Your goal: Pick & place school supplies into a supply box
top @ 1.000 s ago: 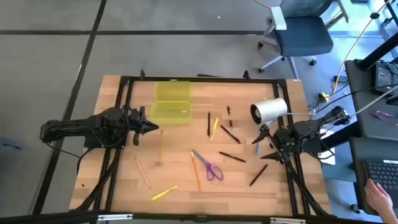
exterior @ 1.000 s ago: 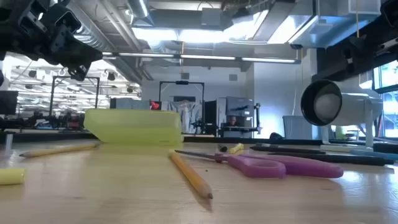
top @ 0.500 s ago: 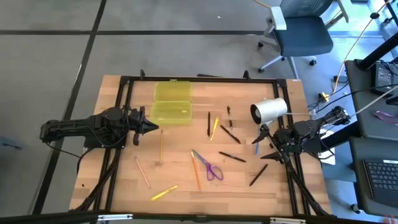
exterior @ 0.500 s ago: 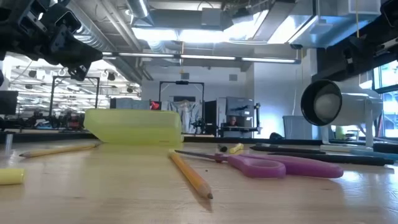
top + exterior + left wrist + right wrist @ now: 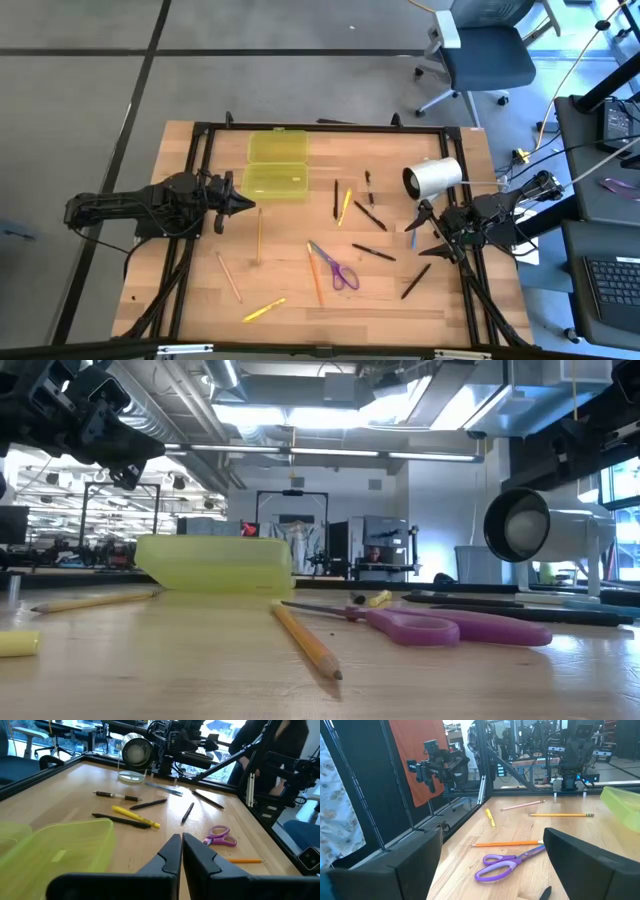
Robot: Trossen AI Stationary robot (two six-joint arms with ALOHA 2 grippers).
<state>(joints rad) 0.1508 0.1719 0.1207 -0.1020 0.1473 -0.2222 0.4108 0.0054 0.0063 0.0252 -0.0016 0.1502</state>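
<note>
Yellow-green and translucent, the supply box (image 5: 276, 165) is lying open at the tabletop's (image 5: 300, 300) far side, the left end effector (image 5: 243, 205) hovering beside it, fingers pressed together and empty — the right end effector (image 5: 424, 232) is gaping wide near the scattered pens (image 5: 372, 252) and purple scissors (image 5: 338, 269).

Yellow-green supply box (image 5: 276, 165), purple-handled scissors (image 5: 340, 271)

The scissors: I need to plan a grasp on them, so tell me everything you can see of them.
The scissors have purple plastic loop handles and slim blades. They lie flat on the wooden table, closed, near the middle toward the front edge. Seen from above, the blades point up-left and the handles down-right. An orange pencil lies close beside them; whether they touch is unclear. Neither gripper is near them.
</note>
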